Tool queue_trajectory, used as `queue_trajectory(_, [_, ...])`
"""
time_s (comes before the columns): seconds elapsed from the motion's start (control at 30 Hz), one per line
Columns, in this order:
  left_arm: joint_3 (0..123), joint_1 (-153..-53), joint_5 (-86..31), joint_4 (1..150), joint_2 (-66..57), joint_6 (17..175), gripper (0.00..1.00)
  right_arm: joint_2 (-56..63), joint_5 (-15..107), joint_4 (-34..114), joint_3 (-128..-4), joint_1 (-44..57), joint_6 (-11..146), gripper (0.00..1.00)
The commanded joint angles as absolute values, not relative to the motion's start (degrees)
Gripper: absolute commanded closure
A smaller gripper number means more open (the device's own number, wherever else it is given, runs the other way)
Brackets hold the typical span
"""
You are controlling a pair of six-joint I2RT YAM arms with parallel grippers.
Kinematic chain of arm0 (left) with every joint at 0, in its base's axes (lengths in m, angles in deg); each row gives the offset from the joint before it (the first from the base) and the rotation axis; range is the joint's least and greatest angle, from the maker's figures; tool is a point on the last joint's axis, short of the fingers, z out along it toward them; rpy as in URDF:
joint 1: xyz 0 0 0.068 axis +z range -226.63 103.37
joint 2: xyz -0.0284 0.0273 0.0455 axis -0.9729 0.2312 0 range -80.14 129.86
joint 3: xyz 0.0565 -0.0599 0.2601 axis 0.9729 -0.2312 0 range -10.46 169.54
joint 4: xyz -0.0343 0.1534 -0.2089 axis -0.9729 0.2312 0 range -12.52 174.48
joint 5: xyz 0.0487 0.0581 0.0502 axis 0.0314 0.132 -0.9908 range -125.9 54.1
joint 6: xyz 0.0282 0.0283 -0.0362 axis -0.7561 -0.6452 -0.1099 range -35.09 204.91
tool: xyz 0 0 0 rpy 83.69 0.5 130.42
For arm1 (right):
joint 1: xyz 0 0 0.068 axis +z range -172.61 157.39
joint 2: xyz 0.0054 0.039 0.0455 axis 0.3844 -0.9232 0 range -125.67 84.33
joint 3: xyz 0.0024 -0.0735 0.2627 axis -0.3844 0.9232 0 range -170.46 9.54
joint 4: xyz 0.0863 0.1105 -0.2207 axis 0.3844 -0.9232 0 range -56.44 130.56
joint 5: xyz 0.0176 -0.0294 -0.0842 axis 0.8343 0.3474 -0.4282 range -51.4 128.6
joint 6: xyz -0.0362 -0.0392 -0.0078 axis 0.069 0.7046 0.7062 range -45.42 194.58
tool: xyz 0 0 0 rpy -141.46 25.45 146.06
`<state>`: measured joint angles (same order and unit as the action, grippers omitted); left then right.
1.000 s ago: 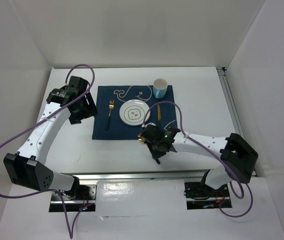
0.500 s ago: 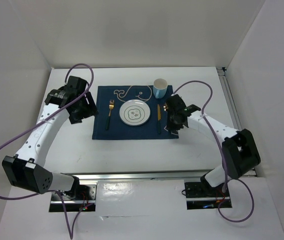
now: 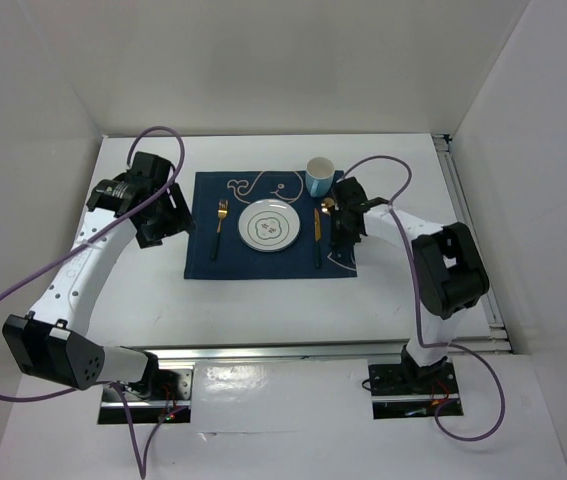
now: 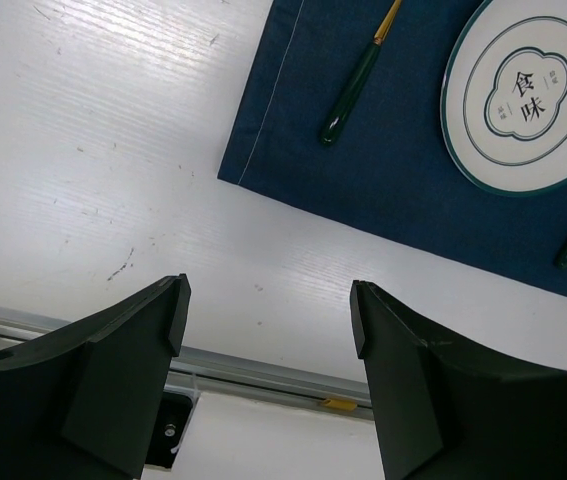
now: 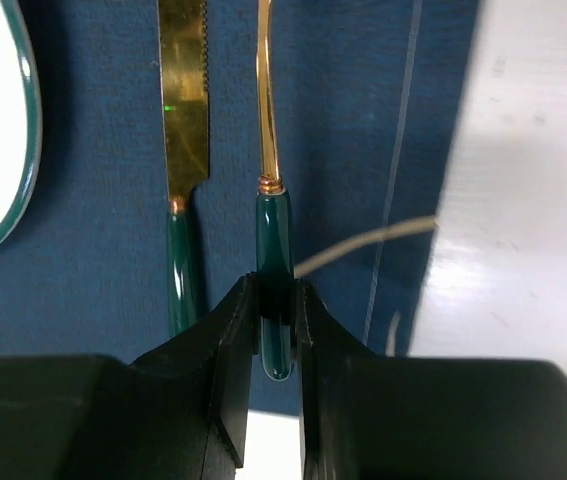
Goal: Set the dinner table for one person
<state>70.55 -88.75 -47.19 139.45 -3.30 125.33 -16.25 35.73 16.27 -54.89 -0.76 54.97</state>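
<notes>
The dinner table (image 3: 263,300) spreads under both arms, one placemat (image 3: 203,262) at its middle. On it lie one plate (image 3: 253,238), one fork (image 3: 219,225), one knife (image 5: 183,150) and one cup (image 3: 319,178), its inside too small to read. The right gripper (image 5: 273,330) pinches what looks like one spoon (image 5: 273,240) by its green handle, just beside the knife. The left gripper (image 4: 268,310) hangs with its jaws spread wide.

Bright, even light; soft shadows.

From above and behind the arms the top view looks down on the whole table (image 3: 263,305), while the wrist views sit close — left over the placemat's (image 4: 383,180) near corner, right tight over knife (image 5: 183,100) and spoon (image 5: 273,230) — all sharing the plate (image 3: 268,226).
</notes>
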Motion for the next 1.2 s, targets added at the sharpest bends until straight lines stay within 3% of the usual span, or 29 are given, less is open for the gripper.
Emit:
queue_trajectory(0.0, [73.1, -88.4, -47.5, 139.6, -4.2, 124.0, 0.18, -19.5, 37.0, 19.0, -57.8, -1.1, 55.6, 0.89])
queue_trajectory(0.27, [74.2, -88.4, -47.5, 140.1, -3.7, 123.5, 0.18, -17.4, 37.5, 16.3, -59.1, -1.1, 54.4, 0.47])
queue_trajectory(0.33, [74.7, -88.4, -47.5, 140.1, -3.2, 123.5, 0.18, -15.7, 36.7, 15.8, -59.1, -1.1, 54.4, 0.19])
queue_trajectory(0.4, [74.7, -88.4, -47.5, 140.1, -3.1, 123.5, 0.18, -12.9, 36.1, 13.8, -59.6, -1.7, 54.4, 0.00])
queue_trajectory(0.63, [74.7, -88.4, -46.4, 140.1, -3.1, 123.5, 0.18, -0.7, 29.9, 9.3, -58.9, -5.8, 52.5, 0.00])
queue_trajectory(0.87, [74.2, -88.4, -45.7, 138.4, -2.6, 123.5, 0.18, 8.4, 11.6, 1.3, -58.9, -12.4, 42.4, 0.00])
queue_trajectory(1.17, [74.2, -88.4, -45.7, 138.4, -2.1, 123.0, 0.18, 12.3, 14.6, 3.2, -53.8, -14.8, 45.1, 0.00])
